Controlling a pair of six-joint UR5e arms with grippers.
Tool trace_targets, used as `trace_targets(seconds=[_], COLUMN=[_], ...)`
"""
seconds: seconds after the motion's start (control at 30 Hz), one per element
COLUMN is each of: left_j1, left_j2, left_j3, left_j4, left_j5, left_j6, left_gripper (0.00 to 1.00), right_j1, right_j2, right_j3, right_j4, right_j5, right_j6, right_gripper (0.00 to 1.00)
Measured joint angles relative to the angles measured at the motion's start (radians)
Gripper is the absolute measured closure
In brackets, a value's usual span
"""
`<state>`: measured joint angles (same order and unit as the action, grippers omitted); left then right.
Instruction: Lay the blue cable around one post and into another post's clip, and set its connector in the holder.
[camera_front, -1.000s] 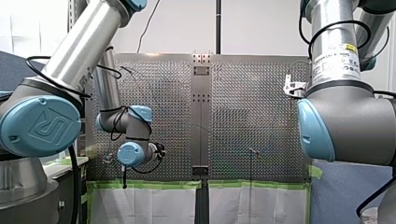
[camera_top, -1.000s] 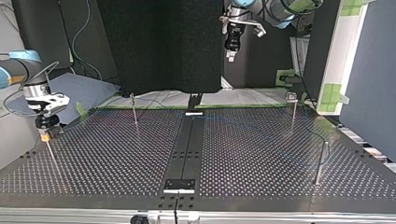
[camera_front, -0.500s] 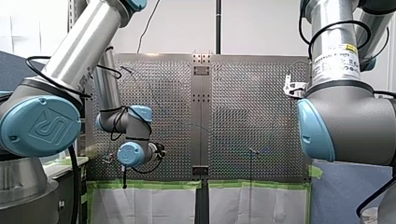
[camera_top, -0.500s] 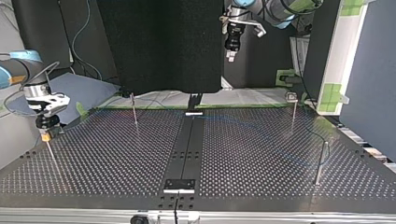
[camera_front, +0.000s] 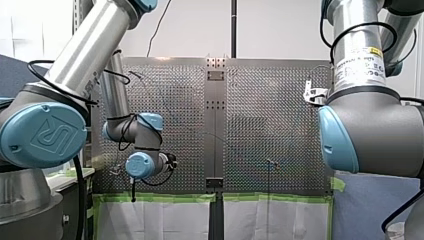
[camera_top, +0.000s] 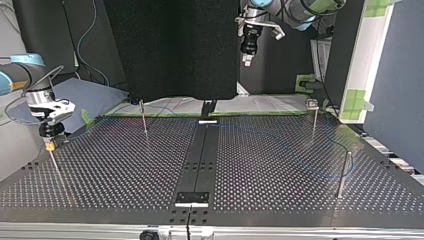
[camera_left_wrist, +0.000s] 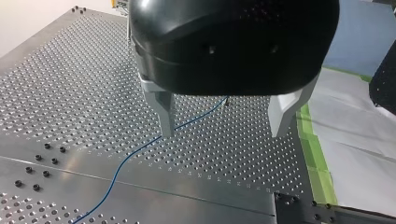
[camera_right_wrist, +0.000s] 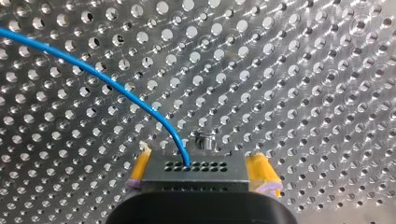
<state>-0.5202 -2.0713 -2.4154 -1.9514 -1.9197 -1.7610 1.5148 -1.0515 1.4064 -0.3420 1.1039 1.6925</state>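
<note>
Two claws: my right claw (camera_right_wrist: 201, 164) clamps the blue cable (camera_right_wrist: 93, 74) by its connector (camera_right_wrist: 215, 172) just over a post (camera_right_wrist: 204, 140), likely needing a straight descent to seat it; my left claw (camera_left_wrist: 223, 128) hangs spread.

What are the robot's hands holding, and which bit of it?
My right gripper grips the connector of the blue cable by its two sides, between its yellow pads. My left gripper is open and holds nothing.
</note>
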Motion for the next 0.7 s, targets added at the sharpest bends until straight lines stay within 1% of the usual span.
trace_targets(seconds=[0.13, 0.17, 0.23, 0.27, 0.3, 0.33, 0.37, 0.4, 0.47, 0.53, 0.57, 0.7], left_j1=[0.0, 0.0, 0.0, 0.0, 0.0, 0.0, 0.0, 0.0, 0.0, 0.0, 0.0, 0.0], left_j2=[0.0, 0.0, 0.0, 0.0, 0.0, 0.0, 0.0, 0.0, 0.0, 0.0, 0.0, 0.0], left_j3=[0.0, 0.0, 0.0, 0.0, 0.0, 0.0, 0.0, 0.0, 0.0, 0.0, 0.0, 0.0], left_j4=[0.0, 0.0, 0.0, 0.0, 0.0, 0.0, -0.001, -0.001, -0.001, -0.001, -0.001, -0.002], left_j5=[0.0, 0.0, 0.0, 0.0, 0.0, 0.0, 0.0, 0.0, 0.0, 0.0, 0.0, -0.001], left_j6=[0.0, 0.0, 0.0, 0.0, 0.0, 0.0, 0.0, 0.0, 0.0, 0.0, 0.0, 0.0], left_gripper=[0.01, 0.01, 0.01, 0.01, 0.01, 0.01, 0.01, 0.01, 0.01, 0.01, 0.01, 0.01], right_j1=[0.001, 0.001, 0.001, 0.001, 0.001, 0.001, 0.001, 0.001, 0.001, 0.002, 0.002, 0.004], right_j2=[0.001, 0.001, 0.001, 0.001, 0.001, 0.001, 0.001, 0.001, 0.001, 0.0, 0.0, 0.001], right_j3=[0.0, 0.0, 0.0, 0.0, 0.0, 0.0, 0.0, 0.0, 0.0, 0.0, 0.0, 0.001], right_j4=[0.006, 0.008, 0.01, 0.011, 0.011, 0.012, 0.013, 0.015, 0.019, 0.023, 0.026, 0.033], right_j5=[0.001, 0.001, 0.001, 0.001, 0.001, 0.001, 0.001, 0.001, 0.0, 0.001, 0.001, 0.001], right_j6=[-0.001, -0.002, -0.002, -0.002, -0.002, -0.002, -0.002, -0.002, -0.004, -0.007, -0.009, -0.013], right_gripper=[0.59, 0.62, 0.62, 0.66, 0.66, 0.7, 0.72, 0.72, 0.78, 0.78, 0.81, 0.81])
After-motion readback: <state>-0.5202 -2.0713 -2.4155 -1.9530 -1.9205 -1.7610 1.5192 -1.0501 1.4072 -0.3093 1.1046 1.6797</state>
